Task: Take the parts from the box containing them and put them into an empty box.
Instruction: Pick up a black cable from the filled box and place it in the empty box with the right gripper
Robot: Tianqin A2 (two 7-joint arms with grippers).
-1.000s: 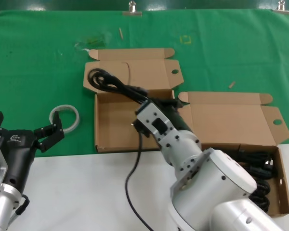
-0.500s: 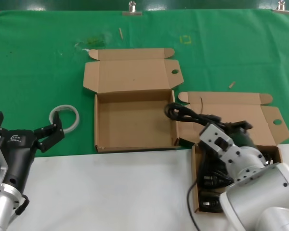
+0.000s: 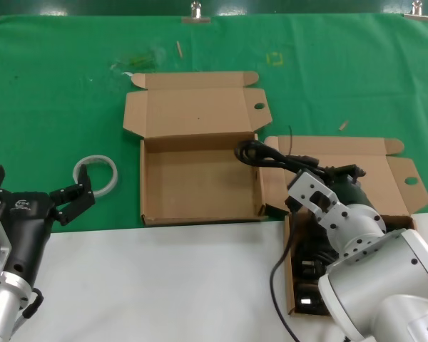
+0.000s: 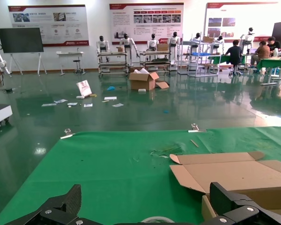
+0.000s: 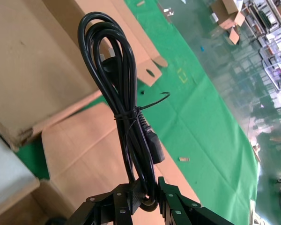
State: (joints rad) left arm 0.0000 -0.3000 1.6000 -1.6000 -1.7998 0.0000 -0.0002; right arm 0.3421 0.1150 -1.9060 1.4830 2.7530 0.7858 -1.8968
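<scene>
**Right arm carries one cord bundle away from the empty box**

The step in hand is the transfer. The right gripper [image 5: 143,196] has its fingers closed tight on the lower end of a power cord [image 5: 119,93], tied in the middle, and it holds the bundle above the gap between the two boxes. The box [image 3: 412,274] on the right holds more cords. The empty box [image 3: 200,187] lies just to its left on the desk, with nothing inside. I judge the next move needs a carry over the right box, then a release. The left gripper [image 3: 65,199] waits near the white tape ring [image 3: 96,175], fingers spread wide, holding nothing
</scene>
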